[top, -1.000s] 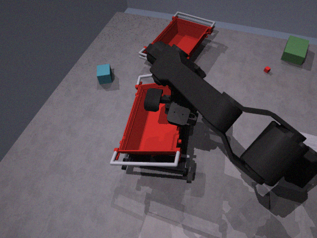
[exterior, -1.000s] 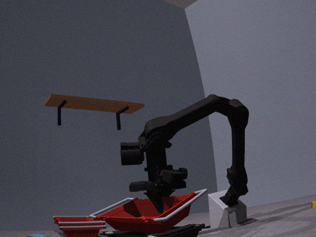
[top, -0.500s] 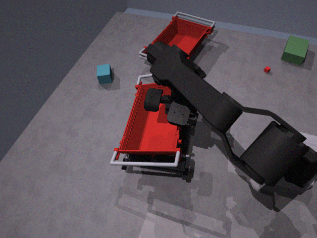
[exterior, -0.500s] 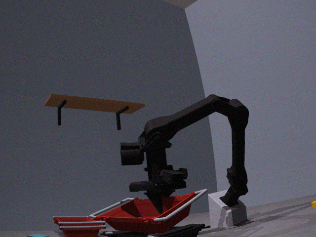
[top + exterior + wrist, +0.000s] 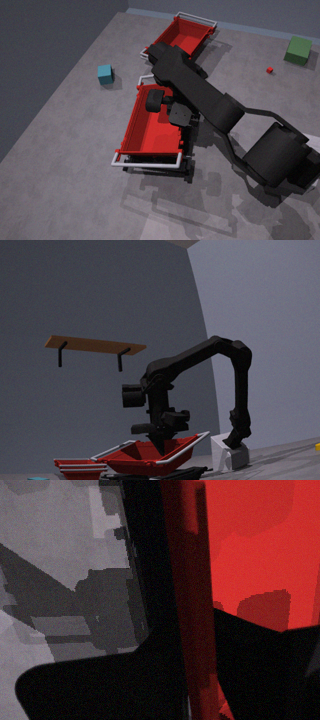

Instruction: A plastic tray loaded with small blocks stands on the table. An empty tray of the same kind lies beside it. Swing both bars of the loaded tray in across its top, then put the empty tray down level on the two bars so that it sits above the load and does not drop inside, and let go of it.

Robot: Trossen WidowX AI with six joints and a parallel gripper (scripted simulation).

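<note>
My gripper [image 5: 191, 120] [image 5: 159, 448] [image 5: 187, 613] is shut on the right long wall of the empty red tray [image 5: 132, 121] [image 5: 129, 462] [image 5: 195, 600]. It holds the tray off the table, tilted, with the end nearer the arm's base higher. Its white wire bars [image 5: 146, 165] [image 5: 180, 450] stick out over its ends. The second red tray [image 5: 165, 34] [image 5: 77, 473] stands on the table at the far edge, beyond the held tray. One white bar [image 5: 196, 18] shows at its far end and another [image 5: 142, 54] at its near end. My arm hides part of it, and I cannot make out its load.
A teal cube [image 5: 105, 74] lies left of the held tray. A green cube [image 5: 297, 50] and a tiny red cube [image 5: 269, 69] lie at the far right. A dark shape [image 5: 187, 160] [image 5: 180, 474] lies under the held tray. A wooden shelf [image 5: 95, 345] hangs on the wall.
</note>
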